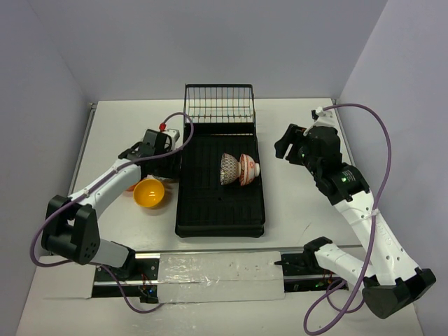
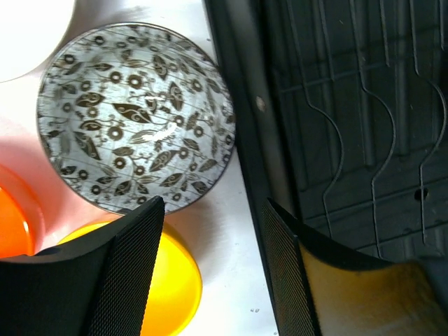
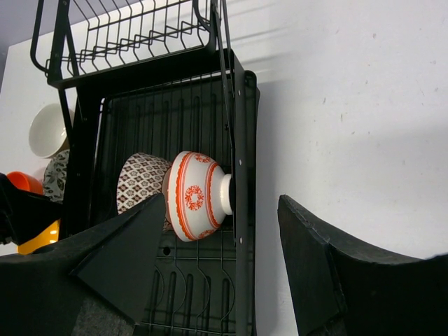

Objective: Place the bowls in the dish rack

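Observation:
The black dish rack [image 1: 210,210] lies mid-table, its wire basket [image 1: 219,103] at the far end. Two bowls stand on edge in it: a pinkish patterned one [image 1: 229,169] and a red-on-white one [image 1: 248,169]. Left of the rack sit a grey leaf-patterned bowl [image 2: 136,115], a yellow bowl [image 1: 149,193], a red-orange bowl [image 2: 12,218] and a white bowl [image 2: 28,31]. My left gripper [image 2: 210,206] hovers open over the table between the grey bowl and the rack's rim, holding nothing. Right of the rack, my right gripper [image 3: 222,206] stands open and empty, facing the red-on-white bowl [image 3: 196,196].
The rack's raised left rim [image 2: 245,105] runs close beside the grey bowl. Bare white table [image 1: 301,203] lies right of the rack. A taped strip [image 1: 217,269] and the arm bases line the near edge. Walls close in on both sides.

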{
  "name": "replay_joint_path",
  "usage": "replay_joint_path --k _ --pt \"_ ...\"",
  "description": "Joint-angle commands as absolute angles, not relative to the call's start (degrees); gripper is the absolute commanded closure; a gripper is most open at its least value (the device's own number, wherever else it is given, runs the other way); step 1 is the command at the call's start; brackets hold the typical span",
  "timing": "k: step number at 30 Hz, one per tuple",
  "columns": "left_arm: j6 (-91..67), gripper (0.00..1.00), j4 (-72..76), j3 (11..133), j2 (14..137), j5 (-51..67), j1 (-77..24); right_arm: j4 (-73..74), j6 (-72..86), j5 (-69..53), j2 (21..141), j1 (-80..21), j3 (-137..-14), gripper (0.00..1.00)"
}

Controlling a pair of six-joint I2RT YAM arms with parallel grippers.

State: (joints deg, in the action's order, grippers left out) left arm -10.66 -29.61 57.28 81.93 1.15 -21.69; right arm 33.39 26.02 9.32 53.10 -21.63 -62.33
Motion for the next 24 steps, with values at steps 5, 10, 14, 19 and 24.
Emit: replay_joint_path --k 5,10,14,19,24 --pt "-8.6 0.37 -29.2 57.6 83.8 0.4 -24.4 31.2 25.5 9.1 53.8 -22.1 -62.3 0.27" --pt "-9.1 0.38 -29.2 57.5 85.5 -2.9 -24.5 31.3 25.4 9.1 53.9 -22.2 -62.3 0.27" --pt "-9.2 0.38 -29.6 58.2 88.0 -3.2 -24.8 31.3 25.5 9.1 54.0 -22.2 -62.3 0.27" --pt "-9.7 0.39 -29.1 58.3 88.9 -5.4 -25.0 31.1 25.5 9.0 53.9 -22.3 -62.2 0.27" --pt "-10.3 0.38 -28.7 58.9 90.9 -7.4 -25.6 31.0 25.5 9.1 53.7 -22.3 -62.1 0.27"
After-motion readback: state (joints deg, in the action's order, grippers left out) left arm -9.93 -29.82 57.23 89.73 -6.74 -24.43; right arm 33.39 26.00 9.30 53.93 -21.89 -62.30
